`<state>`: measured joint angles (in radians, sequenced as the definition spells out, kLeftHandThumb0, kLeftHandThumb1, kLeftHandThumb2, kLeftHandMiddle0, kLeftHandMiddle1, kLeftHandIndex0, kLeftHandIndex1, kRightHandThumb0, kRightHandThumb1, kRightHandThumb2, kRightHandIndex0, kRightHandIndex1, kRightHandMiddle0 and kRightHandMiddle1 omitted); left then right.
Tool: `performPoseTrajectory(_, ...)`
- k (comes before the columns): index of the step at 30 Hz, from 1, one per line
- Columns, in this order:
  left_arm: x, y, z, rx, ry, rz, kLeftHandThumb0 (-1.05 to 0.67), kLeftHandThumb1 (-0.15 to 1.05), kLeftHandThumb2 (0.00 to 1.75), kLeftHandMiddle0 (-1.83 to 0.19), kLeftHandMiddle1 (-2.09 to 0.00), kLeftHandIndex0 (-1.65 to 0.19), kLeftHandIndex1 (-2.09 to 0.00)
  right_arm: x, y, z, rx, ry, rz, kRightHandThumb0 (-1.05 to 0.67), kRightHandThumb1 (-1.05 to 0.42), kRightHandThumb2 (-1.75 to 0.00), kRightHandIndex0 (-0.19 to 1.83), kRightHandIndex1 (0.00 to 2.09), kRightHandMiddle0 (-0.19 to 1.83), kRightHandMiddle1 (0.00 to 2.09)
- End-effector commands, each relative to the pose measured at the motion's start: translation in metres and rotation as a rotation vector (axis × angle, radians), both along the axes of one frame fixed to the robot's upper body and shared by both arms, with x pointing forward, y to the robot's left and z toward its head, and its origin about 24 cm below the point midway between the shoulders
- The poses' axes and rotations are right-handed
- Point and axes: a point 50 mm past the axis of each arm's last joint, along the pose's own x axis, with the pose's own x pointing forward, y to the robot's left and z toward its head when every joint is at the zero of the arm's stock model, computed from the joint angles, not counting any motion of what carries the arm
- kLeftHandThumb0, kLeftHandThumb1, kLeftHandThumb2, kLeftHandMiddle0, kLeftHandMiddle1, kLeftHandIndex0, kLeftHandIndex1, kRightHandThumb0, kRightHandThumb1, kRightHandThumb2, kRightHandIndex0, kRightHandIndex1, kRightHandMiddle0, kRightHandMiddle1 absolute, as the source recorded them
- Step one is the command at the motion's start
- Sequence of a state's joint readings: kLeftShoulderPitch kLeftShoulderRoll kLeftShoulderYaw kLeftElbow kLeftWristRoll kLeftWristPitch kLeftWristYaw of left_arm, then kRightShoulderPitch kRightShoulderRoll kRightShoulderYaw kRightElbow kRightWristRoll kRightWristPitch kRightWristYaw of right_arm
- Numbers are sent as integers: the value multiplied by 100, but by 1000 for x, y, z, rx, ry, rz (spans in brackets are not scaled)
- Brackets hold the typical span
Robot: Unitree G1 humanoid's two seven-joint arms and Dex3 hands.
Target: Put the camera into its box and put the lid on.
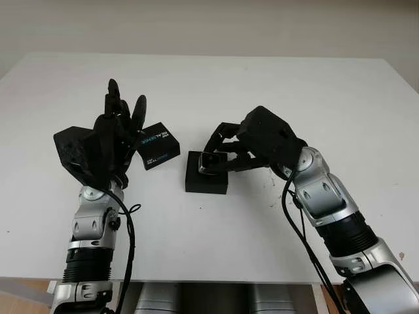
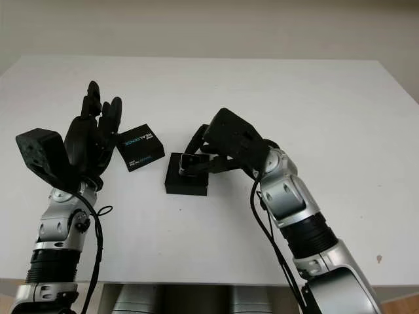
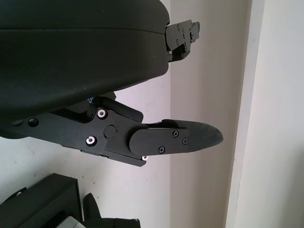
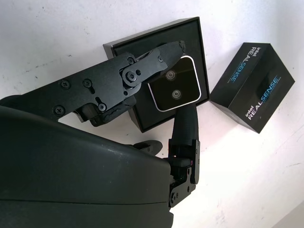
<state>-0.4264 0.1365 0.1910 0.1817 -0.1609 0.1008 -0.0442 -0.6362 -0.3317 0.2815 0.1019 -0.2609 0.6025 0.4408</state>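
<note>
My right hand is shut on the small silver camera, with one finger on each long side of it. The camera sits over the opening of the black box base at the table's middle. Whether it touches the box floor I cannot tell. The black lid, printed with RealSense lettering, lies on the table just left of the base, tilted at an angle. My left hand is open and raised upright beside the lid's left edge, holding nothing.
The white table spreads wide behind and to the right of the box. Its front edge runs close under both forearms. A pale wall stands beyond the far edge.
</note>
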Motion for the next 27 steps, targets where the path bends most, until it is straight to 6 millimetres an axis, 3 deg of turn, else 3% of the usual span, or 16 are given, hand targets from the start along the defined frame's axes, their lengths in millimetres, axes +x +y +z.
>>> performPoseTrajectory(1,-1,-1,1,4,-5,-1,-67,105,39,19,0,19,0,2,1,6,3,-28,2,-35,-96,-5,40,7,29,171)
performPoseTrajectory(27,-4,-2,0,-2,-2,3,-68,105,38,19,0,19,0,-1,1,-5,-77,-31,38,-35,-96,-5,41,7,30,175)
